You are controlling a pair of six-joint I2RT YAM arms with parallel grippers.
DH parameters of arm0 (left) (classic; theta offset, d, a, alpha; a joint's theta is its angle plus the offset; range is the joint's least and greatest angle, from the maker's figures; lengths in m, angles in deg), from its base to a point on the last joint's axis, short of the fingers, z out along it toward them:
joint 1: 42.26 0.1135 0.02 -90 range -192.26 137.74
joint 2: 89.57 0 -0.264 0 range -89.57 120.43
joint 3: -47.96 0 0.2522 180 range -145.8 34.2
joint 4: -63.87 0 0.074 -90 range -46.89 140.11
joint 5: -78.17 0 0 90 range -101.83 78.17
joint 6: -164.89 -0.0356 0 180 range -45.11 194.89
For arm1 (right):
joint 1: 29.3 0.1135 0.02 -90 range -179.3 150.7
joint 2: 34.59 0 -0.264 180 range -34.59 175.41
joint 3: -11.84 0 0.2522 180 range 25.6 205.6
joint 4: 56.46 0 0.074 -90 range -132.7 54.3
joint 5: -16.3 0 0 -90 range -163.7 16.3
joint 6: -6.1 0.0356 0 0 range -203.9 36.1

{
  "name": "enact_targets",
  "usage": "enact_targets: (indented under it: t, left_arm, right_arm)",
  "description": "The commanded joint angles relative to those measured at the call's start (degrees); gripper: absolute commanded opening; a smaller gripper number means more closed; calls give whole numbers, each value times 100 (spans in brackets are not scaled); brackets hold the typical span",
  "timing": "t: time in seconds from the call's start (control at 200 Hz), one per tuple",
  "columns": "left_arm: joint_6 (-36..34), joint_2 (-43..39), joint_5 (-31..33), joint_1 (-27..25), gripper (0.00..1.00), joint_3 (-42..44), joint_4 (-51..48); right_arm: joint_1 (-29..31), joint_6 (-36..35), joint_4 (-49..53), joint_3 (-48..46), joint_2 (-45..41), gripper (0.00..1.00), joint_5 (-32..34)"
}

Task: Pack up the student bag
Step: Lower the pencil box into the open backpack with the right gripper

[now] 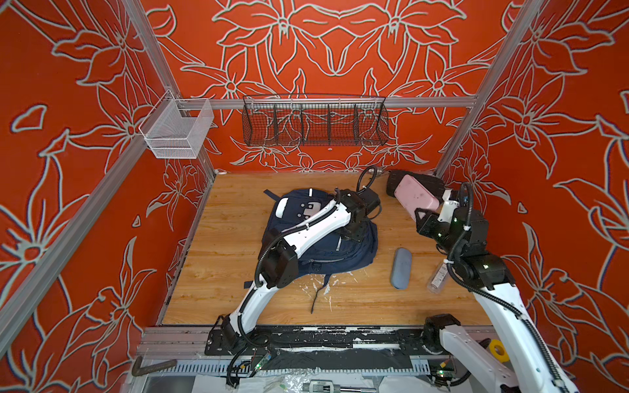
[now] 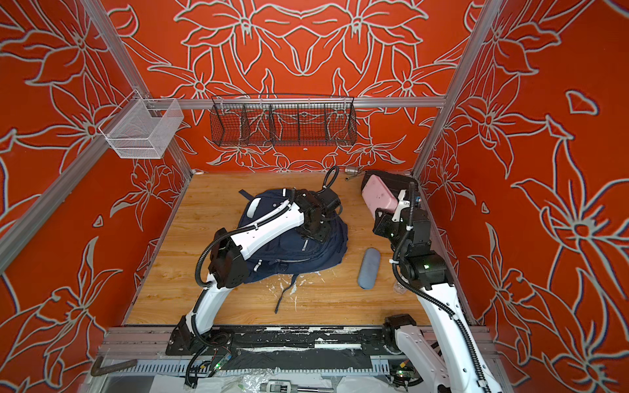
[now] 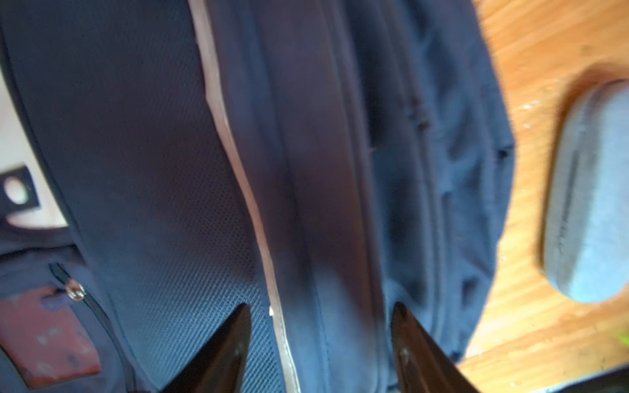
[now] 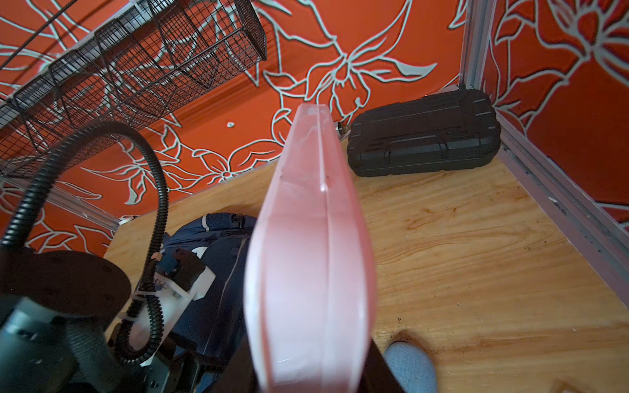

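Wooden tabletop [image 1: 238,279]: four items are being carried.
The student bag [image 1: 354,251] is being borne flat near the middle, with a strap being trailed toward the front edge across white flecks [image 1: 326,289]. A grey-blue case [image 1: 401,267] is being supported just beside it on the right and a clear bottle [image 1: 438,277] further right. A black ribbed case [image 4: 423,136] is being kept in the far right corner.

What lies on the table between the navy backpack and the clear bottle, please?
A grey oblong case lies between backpack and bottle, touching neither, in a top view.
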Motion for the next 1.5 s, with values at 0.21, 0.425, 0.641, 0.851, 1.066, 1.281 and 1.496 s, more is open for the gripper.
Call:
enact_targets:
  t: [0.21,0.425,0.641,0.851,1.066,1.281,1.496]
  left_arm:
    - [326,348,441,-6,0,-1174,-1061]
    - [-2,-1183,-232,376,0,-464,-231]
    - [-286,-2636,-928,806,0,1089,1206]
    - [-440,-2940,-1042,810,0,1381,1458]
    - [-465,-2897,-1087,811,0,1334,1518]
    - [-619,-2888,-1292,812,0,1321,1549]
    - [-872,-2823,-1687,811,0,1345,1598]
  right_arm:
    - [-26,433,278,-57,-362,7,-614]
    - [-30,1240,995,-27,-631,7,-1228]
    - [8,2322,182,-805,-723,3,-2328]
    - [821,2751,-1117,-1148,-155,3,-2420]
    - [1937,2374,-1864,-607,1371,6,-2294]
    - [1989,2542,-3323,-656,2393,8,-2152]
    - [1911,1750,-3309,445,3618,11,-3185]
